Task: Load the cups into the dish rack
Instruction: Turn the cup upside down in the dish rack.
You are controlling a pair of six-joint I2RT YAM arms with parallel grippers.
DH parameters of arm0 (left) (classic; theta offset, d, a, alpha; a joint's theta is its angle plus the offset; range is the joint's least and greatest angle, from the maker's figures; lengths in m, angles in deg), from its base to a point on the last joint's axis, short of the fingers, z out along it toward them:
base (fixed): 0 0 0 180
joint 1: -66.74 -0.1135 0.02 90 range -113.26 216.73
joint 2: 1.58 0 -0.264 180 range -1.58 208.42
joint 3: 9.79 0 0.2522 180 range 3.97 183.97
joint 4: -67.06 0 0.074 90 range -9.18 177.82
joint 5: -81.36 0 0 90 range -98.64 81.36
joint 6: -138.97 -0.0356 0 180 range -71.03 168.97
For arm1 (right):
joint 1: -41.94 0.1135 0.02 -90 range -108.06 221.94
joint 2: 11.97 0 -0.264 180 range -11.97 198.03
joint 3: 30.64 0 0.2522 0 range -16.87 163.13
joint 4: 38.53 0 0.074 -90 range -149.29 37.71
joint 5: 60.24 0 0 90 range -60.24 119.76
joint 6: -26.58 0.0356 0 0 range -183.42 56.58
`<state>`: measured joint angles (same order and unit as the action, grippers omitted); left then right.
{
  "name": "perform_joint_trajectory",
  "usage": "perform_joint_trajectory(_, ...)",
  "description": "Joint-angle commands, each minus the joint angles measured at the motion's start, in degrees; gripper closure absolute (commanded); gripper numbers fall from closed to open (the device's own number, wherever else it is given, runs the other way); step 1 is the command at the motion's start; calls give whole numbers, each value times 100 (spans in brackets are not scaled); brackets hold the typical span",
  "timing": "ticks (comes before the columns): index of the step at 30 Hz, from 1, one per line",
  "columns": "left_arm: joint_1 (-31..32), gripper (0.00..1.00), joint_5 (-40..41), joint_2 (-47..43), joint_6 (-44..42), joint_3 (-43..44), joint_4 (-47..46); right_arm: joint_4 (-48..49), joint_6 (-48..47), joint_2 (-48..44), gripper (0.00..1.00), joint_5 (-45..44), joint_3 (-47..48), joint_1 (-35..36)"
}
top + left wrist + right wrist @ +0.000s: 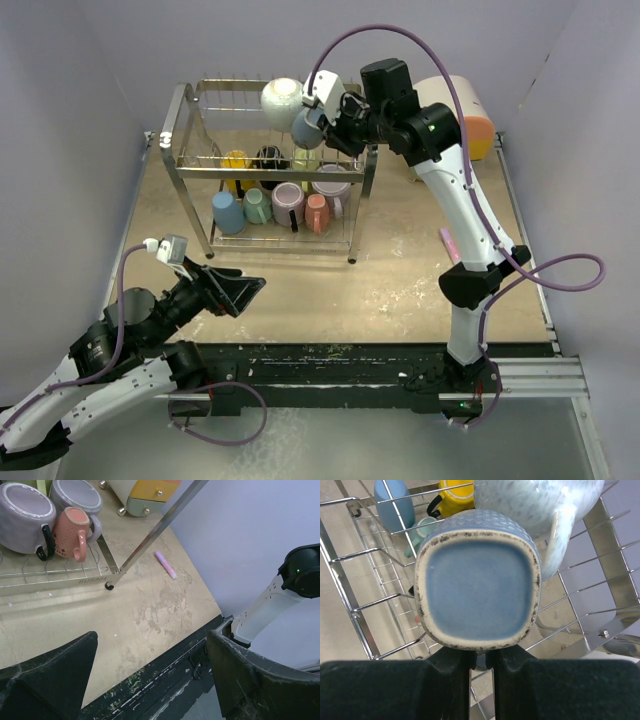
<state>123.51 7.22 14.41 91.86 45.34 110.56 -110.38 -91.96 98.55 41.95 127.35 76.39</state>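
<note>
My right gripper [330, 122] is shut on the handle of a blue mug [306, 128] and holds it over the top tier of the silver dish rack [190, 130]. The right wrist view shows the mug's square base [477, 580] just beyond my gripper [481, 657], beside a pale green mug [540, 500] resting on the top tier. Yellow [236, 160], black [268, 157], blue [227, 211], teal [256, 205], purple [288, 203] and salmon [317, 212] mugs sit in the lower tier. My left gripper [240, 292] is open and empty, near the table's front left.
A pink stick [450, 245] lies on the table right of the rack. A cream-and-orange drawer box [465, 115] stands at the back right. The left wrist view shows the rack's front corner [75, 581], the salmon mug [70, 530] and the stick [165, 564].
</note>
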Motion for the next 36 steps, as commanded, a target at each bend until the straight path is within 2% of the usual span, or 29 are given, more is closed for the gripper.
perform_joint_trajectory(1, 18, 8, 75, -61, 52, 3, -65, -92, -46, -3, 82, 185, 185, -53)
perform_joint_trajectory(17, 17, 8, 84, -112, 78, -15, -31, -177, 3, 60, 78, 356, 170, -53)
perform_joint_trajectory(28, 17, 8, 69, -124, 105, 27, -20, -50, 209, -167, 59, 491, 272, -53)
perform_joint_trajectory(36, 17, 7, -136, 10, -46, 45, -189, 1, 183, -465, 39, 589, 423, -49)
